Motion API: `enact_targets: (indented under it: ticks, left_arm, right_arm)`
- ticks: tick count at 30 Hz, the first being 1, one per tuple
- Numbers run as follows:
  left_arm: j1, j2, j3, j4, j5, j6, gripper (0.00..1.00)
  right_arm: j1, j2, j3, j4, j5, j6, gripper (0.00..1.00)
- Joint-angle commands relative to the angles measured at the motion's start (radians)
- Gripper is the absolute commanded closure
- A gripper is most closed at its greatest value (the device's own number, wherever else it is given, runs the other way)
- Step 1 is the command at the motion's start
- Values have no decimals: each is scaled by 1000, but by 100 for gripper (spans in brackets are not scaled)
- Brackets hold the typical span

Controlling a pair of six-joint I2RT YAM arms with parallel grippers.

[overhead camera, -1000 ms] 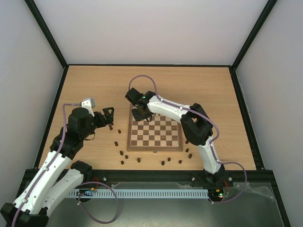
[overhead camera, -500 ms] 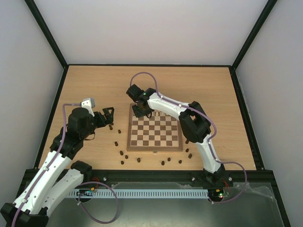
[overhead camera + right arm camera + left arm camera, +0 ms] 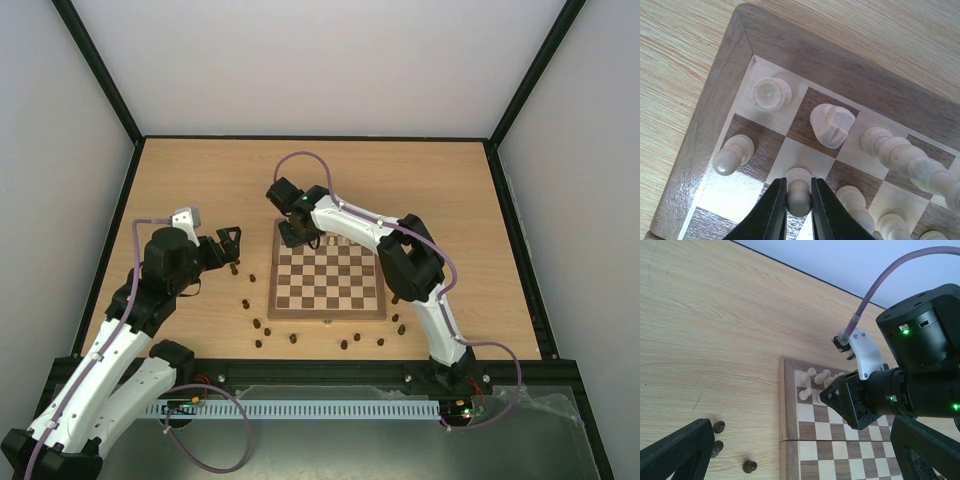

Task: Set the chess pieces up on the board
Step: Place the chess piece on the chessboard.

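The right pincer (image 3: 799, 183) is clenched on a cream pawn (image 3: 799, 202) at a second-row square near the board's (image 3: 715, 100) corner, so a skewed release or retreat could topple it into neighbouring pawns (image 3: 732, 155), while the left pincer (image 3: 232, 243) hangs wide open above the table (image 3: 200, 180)

Bright, even, diffuse light from above in every view. Only faint, soft shadows on the desk (image 3: 200, 180). Up close from the right wrist, pale sheen on the board (image 3: 715, 195) at 7 o'clock; pawn (image 3: 799, 194) at 6 o'clock crisp, pieces (image 3: 890, 222) towards 4 o'clock softer. From the left wrist, dark left fingers (image 3: 675, 450) blurred at 7 and 5 o'clock.
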Motion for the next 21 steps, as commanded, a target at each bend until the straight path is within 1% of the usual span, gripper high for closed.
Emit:
enact_targets:
  ticks: [1, 7, 9, 12, 14, 17, 21]
  left_arm:
    - [-5, 1, 18, -4, -10, 8, 1]
    - [-4, 4, 19, -4, -10, 9, 1]
    - [-4, 4, 20, -3, -9, 10, 0]
    - [-4, 5, 20, -2, -9, 10, 1]
    - [-4, 6, 21, -1, -9, 10, 0]
    - [-4, 9, 23, 1, -7, 8, 1]
    - [-4, 19, 29, 2, -1, 4, 1]
  right_arm:
    - [-2, 12, 22, -41, 3, -9, 84]
    - [-1, 3, 23, -40, 0, -6, 76]
    - [-1, -6, 21, -40, -4, -4, 75]
    - [-1, -38, 10, -42, -15, -3, 73]
    - [0, -73, -9, -37, -21, 0, 69]
    - [2, -149, -52, -24, -31, 6, 61]
    - [3, -303, -155, 11, -60, 14, 46]
